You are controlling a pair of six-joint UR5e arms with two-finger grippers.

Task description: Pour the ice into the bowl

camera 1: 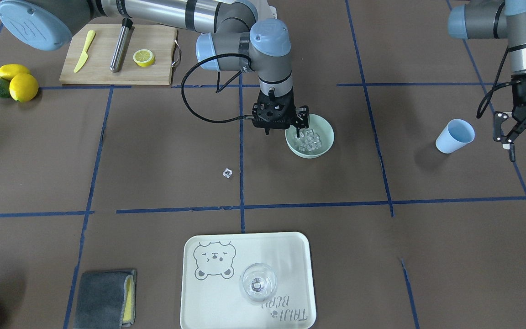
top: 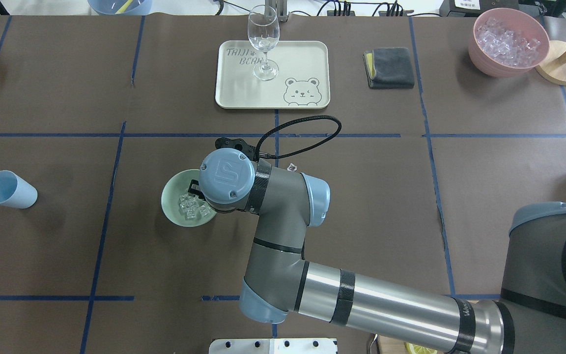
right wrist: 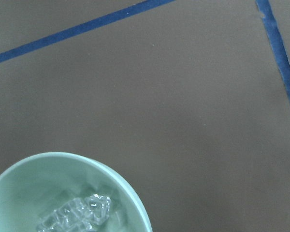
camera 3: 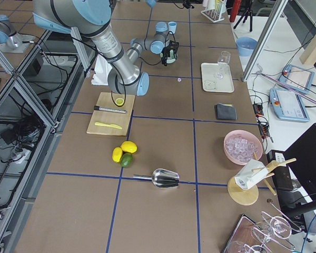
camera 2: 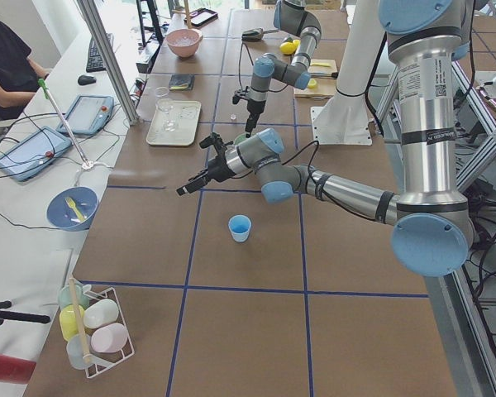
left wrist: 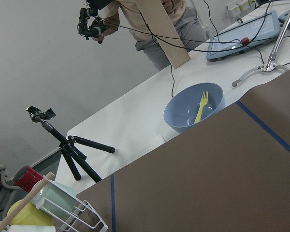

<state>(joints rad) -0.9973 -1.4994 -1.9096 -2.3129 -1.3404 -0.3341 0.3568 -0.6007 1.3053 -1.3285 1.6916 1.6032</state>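
Note:
The pale mint-green bowl (camera 1: 327, 132) stands near the table's middle and holds a heap of clear ice cubes (camera 1: 309, 140). My right gripper (camera 1: 283, 133) hangs open over the bowl's rim, one finger (camera 1: 299, 130) inside the bowl and the other outside it, holding nothing. In the overhead view my right wrist covers part of the bowl (top: 171, 191) and its ice (top: 192, 209). The right wrist view shows the bowl (right wrist: 63, 162) and ice (right wrist: 79, 212) at bottom left. One stray ice cube (camera 1: 227, 172) lies on the table. My left gripper (camera 1: 508, 137) is open and empty beside the light blue cup (camera 1: 455, 135).
The blue cup (top: 9, 190) stands upright at my far left. A cream tray (camera 1: 219, 304) with a clear glass (camera 1: 257, 283) is at the far side, a grey cloth (camera 1: 105, 299) and a pink container of ice (top: 508, 42) beyond. A cutting board (camera 1: 153, 68) and lemons (camera 1: 18, 82) lie near my right base.

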